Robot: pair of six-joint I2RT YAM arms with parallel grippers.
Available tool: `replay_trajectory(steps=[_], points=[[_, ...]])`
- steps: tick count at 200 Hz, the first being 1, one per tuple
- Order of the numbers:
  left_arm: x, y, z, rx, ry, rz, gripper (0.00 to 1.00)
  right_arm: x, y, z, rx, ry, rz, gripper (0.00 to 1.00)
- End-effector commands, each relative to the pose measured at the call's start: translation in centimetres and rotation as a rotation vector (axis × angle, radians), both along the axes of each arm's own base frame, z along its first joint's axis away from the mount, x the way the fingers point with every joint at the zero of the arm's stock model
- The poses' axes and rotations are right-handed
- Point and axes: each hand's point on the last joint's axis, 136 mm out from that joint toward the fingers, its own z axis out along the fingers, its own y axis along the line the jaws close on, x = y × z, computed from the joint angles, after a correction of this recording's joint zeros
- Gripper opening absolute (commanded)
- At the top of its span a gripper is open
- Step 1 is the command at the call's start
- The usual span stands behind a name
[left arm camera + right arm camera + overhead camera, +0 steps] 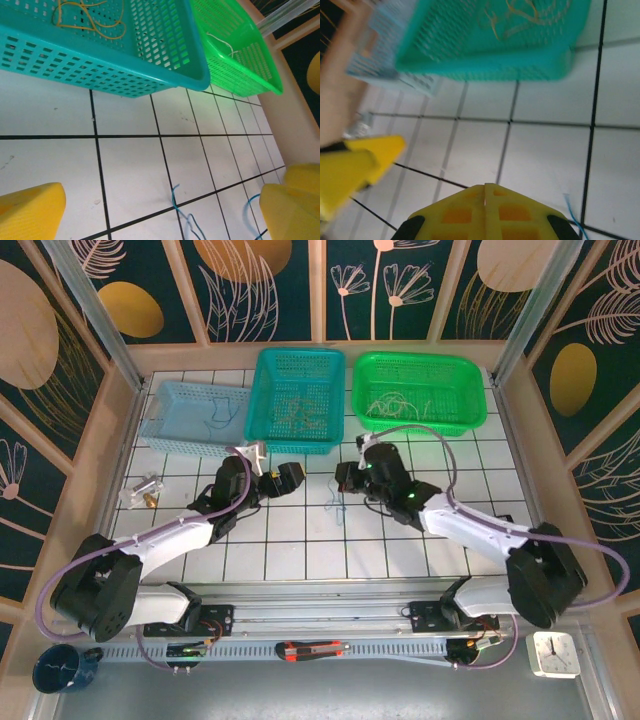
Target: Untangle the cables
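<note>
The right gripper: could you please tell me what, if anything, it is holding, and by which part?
Nothing, as far as can be seen: the right gripper is shut with no wire visible in it, and the blue cable lies loose beside it.

In front of the teal basket (300,443) we find the table (300,540) open, with a thin blue cable (337,505) lying flat there. The left gripper (283,478) and right gripper (345,478) flank that stretch. The light blue basket (185,440) sits close against the teal basket's left side. The green basket (420,423) stands just to its right, with a narrow gap between.
</note>
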Motion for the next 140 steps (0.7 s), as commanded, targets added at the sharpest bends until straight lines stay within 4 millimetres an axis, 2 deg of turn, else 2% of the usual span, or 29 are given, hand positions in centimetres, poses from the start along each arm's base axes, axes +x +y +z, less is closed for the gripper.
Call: replay_trajectory(steps=[1, 29, 70, 140], points=[[0.0, -0.4, 1.0, -0.052, -0.038, -0.023, 0.99, 0.3, -0.7, 3.4, 0.081, -0.028, 0.004, 0.0], [-0.5, -0.9, 1.7, -0.089, -0.075, -0.066, 0.99, 0.9, -1.8, 7.1, 0.157, -0.079, -0.01, 0.0], [-1.2, -2.1, 2.3, -0.13, -0.113, -0.15, 0.99, 1.1, -2.1, 11.4, 0.211, -0.145, -0.004, 0.0], [-1.5, -4.0, 1.1, -0.208, -0.047, -0.229, 0.99, 0.0, -1.8, 15.4, 0.301, -0.195, 0.041, 0.0]])
